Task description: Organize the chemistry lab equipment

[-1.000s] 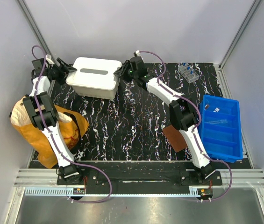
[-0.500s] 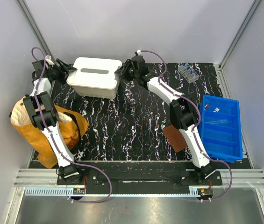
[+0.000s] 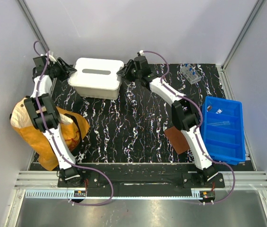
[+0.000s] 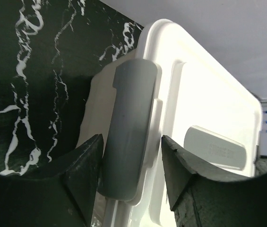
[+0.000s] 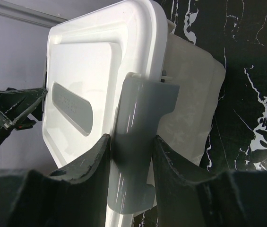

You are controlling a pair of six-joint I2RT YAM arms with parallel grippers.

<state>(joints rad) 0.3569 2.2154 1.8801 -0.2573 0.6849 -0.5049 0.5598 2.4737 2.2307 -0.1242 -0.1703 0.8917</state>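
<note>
Surrounding lidded bin (image 3: 97, 78): bag (image 3: 29, 130), tray (image 3: 224, 142), rack (image 3: 190, 73)

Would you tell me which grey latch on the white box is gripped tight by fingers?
The right-end latch: the right gripper presses both its sides, while a gap shows between the left-end latch and the left gripper.

You see a black table top (image 3: 124, 127) with white veins under the fingers (image 4: 79, 184); past the fingers stands a plain pale wall (image 3: 138, 28), with more wall out to each side; silver posts (image 3: 33, 26) run up the corners; back behind the fingers lies a silver rail (image 3: 138, 178), then a grey steel floor (image 3: 138, 213); the light is soft and even.
</note>
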